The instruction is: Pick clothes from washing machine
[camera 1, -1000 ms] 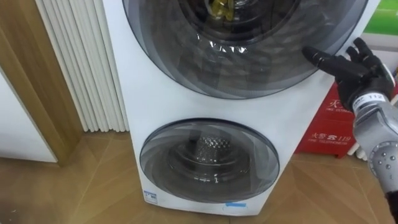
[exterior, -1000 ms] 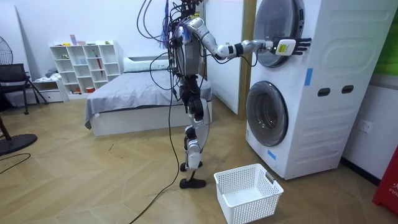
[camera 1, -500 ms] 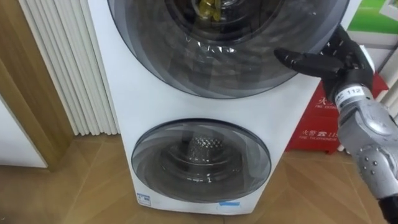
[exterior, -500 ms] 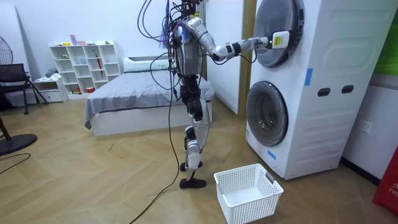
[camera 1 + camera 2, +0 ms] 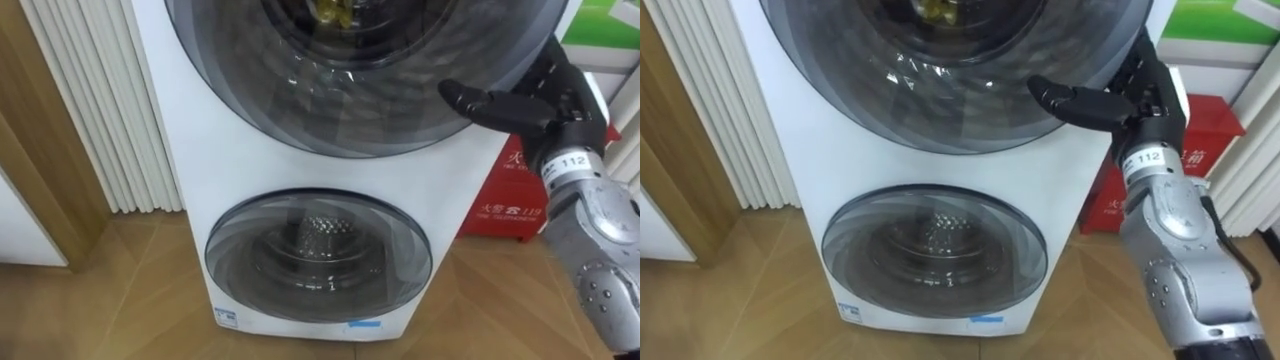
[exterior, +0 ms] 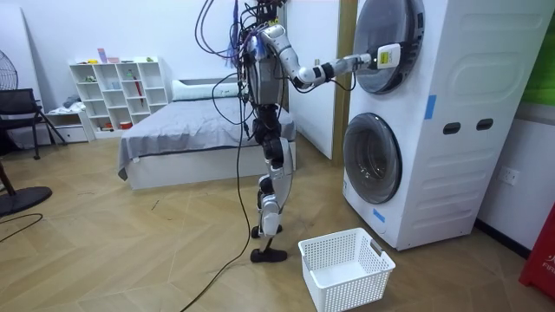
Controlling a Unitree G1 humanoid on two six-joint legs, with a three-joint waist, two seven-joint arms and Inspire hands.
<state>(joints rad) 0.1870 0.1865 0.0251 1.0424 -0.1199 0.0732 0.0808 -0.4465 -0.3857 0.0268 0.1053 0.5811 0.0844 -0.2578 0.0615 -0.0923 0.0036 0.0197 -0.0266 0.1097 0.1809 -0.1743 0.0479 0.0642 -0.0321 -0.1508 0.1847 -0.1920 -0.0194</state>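
I stand facing a white stacked washing machine (image 5: 200, 150). Its upper round door (image 5: 360, 90) of dark glass is closed, and something yellowish (image 5: 335, 12) shows behind the glass at the top. My right hand (image 5: 545, 100) is at the door's right edge. Its thumb lies forward on the glass and its fingers hook the rim. In the room view the right hand (image 6: 388, 57) is raised to the upper door (image 6: 390, 43).
The lower door (image 5: 318, 255) is closed, with a metal drum behind it. A white laundry basket (image 6: 347, 269) stands on the wood floor beside my feet. A red box (image 5: 505, 195) sits right of the machine, and white slats (image 5: 100, 100) run down its left.
My right hand went from spread fingers beside the door to a hold on its right rim, thumb over the glass. The view has shifted a little to the right.
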